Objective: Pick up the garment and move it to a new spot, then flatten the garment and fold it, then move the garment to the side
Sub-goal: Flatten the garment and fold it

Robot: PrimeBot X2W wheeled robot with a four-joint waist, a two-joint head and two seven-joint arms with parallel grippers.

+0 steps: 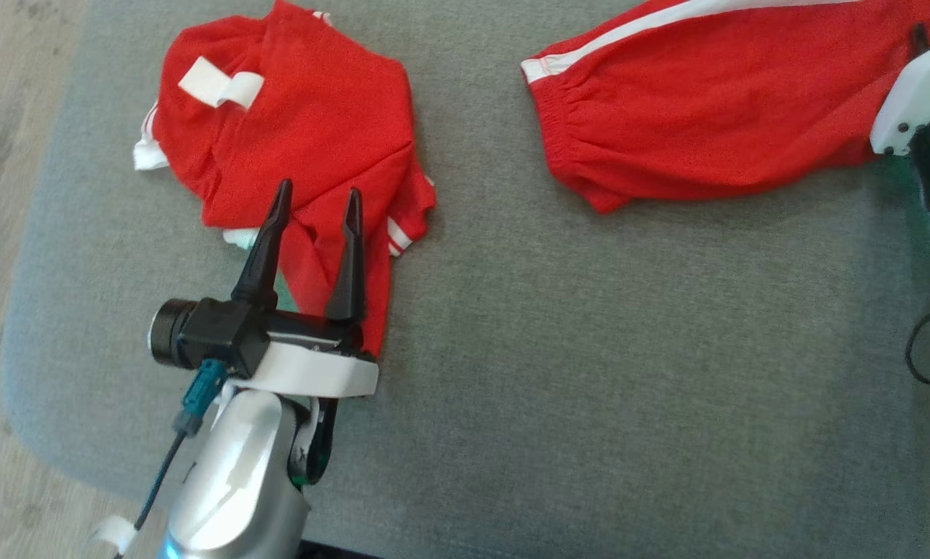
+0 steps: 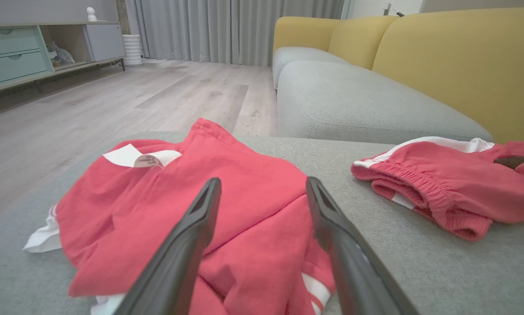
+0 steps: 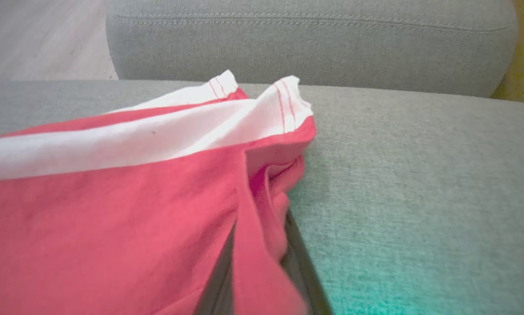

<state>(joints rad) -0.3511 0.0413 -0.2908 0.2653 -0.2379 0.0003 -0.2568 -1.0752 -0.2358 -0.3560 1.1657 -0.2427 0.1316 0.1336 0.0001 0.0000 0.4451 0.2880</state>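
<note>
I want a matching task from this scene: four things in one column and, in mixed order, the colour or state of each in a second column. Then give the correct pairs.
Column A
1. left gripper
2. right gripper
3. label
4. sofa back

Column B
a. yellow
b. shut on the striped garment
c. white
d. open

Pairs: 1-d, 2-b, 3-c, 4-a

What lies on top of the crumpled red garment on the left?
A white label lies on the crumpled red garment; the open left claw stands over its near edge. Whatever is beneath the cloth is covered.
</note>
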